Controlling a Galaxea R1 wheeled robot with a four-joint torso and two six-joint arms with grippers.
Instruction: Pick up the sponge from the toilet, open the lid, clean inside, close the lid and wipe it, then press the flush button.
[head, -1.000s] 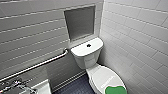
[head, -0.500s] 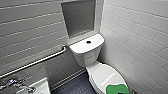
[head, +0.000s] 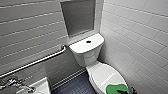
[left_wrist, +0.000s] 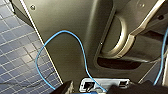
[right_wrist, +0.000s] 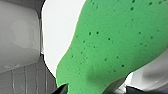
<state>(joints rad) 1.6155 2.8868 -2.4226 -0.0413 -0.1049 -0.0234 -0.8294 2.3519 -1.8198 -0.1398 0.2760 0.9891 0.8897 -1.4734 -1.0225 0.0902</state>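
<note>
The toilet (head: 86, 58) stands in the corner, its tank (head: 87, 45) against the tiled wall (head: 135, 32) under a recessed niche (head: 78, 16). The round dark flush button (head: 88, 41) sits in the middle of the tank top. The lid (head: 105, 75) is down. The sponge (head: 117, 89) lies flat on the front end of the lid, well apart from the tank.

The right gripper (right_wrist: 88, 87) hangs close over the sponge (right_wrist: 117, 42). Its 2 tips stand apart with green showing between them, so the jaws are open and grip nothing. White lid (right_wrist: 60, 32) shows just beside the sponge's wavy edge.

The left gripper (left_wrist: 98, 90) is low by the robot's own dark body, over the blue tiled floor (left_wrist: 17, 50), with a blue cable (left_wrist: 60, 31) looping past. Its jaws are open.

A steel grab bar (head: 37, 61) slants along the wall to the left of the tank. A corner of the white sink (head: 41, 86) shows below the bar.
</note>
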